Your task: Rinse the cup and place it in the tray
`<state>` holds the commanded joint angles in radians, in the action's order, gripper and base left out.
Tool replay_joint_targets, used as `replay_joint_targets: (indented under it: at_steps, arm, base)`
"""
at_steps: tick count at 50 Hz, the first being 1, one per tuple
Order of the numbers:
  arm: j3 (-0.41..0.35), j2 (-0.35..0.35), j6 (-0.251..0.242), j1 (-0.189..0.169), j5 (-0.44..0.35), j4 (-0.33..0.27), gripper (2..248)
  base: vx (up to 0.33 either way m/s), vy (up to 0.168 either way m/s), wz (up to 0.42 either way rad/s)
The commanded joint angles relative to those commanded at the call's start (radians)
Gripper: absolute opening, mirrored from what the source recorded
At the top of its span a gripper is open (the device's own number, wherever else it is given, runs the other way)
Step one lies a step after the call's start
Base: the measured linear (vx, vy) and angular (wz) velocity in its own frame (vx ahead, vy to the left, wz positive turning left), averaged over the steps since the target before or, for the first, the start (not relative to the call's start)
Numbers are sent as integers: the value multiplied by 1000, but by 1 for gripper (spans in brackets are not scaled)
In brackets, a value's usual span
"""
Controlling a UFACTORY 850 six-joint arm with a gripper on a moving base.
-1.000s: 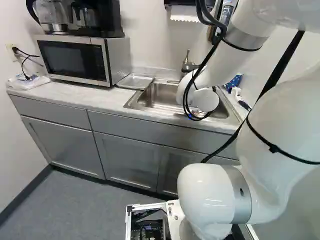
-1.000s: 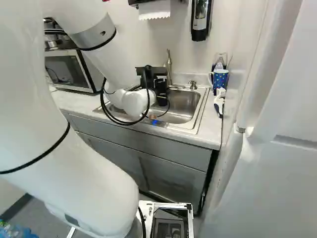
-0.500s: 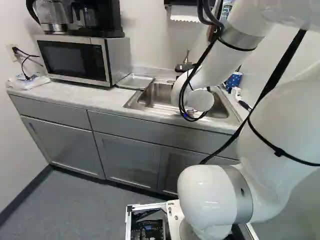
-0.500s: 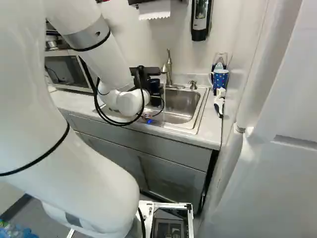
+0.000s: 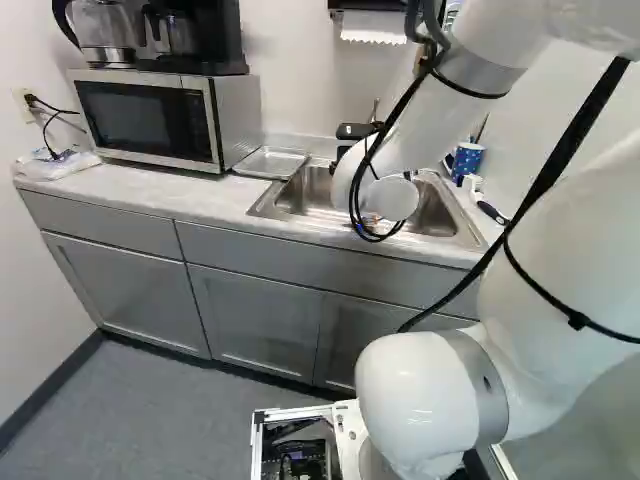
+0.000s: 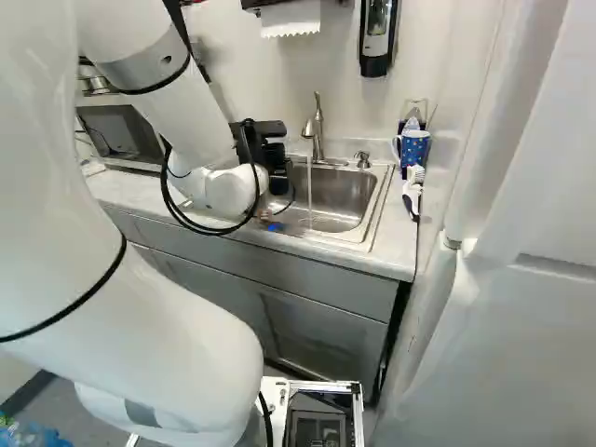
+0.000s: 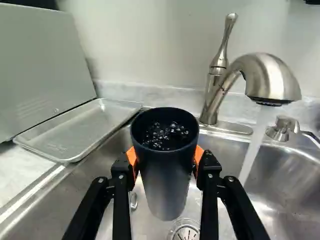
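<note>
In the right base view the black gripper (image 6: 261, 138) is over the sink, left of the faucet, its fingertips hidden. Seen from the wrist, the gripper (image 7: 166, 162) is shut on a dark cup (image 7: 167, 185), one orange pad on each side. The cup stands upright above the basin with its mouth visible; shiny droplets or bubbles show inside. Water (image 7: 253, 147) runs from the faucet (image 7: 267, 77) beside the cup, not into it. The metal tray (image 7: 80, 131) lies on the counter by the sink's other side; the left base view also shows this tray (image 5: 270, 163).
The steel sink (image 6: 349, 200) has a drain (image 7: 185, 233) under the cup. A microwave (image 5: 150, 118) stands beside the tray. A blue patterned mug (image 6: 414, 147) and a white-headed brush (image 6: 413, 191) are at the counter's right end. A soap dispenser (image 6: 376, 37) hangs on the wall.
My arm has swung leftward across the sink, away from the faucet and toward the tray side, carrying the gripper. The running water has come into clearer view. The base has stayed put.
</note>
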<state>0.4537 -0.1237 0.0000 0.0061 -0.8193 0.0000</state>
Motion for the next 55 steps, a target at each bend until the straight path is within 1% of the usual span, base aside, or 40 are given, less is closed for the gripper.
replay_joint_targets:
  at_steps: [10, 26, 47, 55]
  arm:
    - [22, -2, 0, 30, 0, 0, 124]
    - [49, -11, 0, 58, 3, 0, 124]
    - [66, -44, 0, 60, 13, 0, 124]
    - [91, -37, 0, 67, 20, 0, 124]
  base:
    - [0, 0, 0]
    - [0, 0, 0]
    - [0, 0, 0]
    - [0, 0, 0]
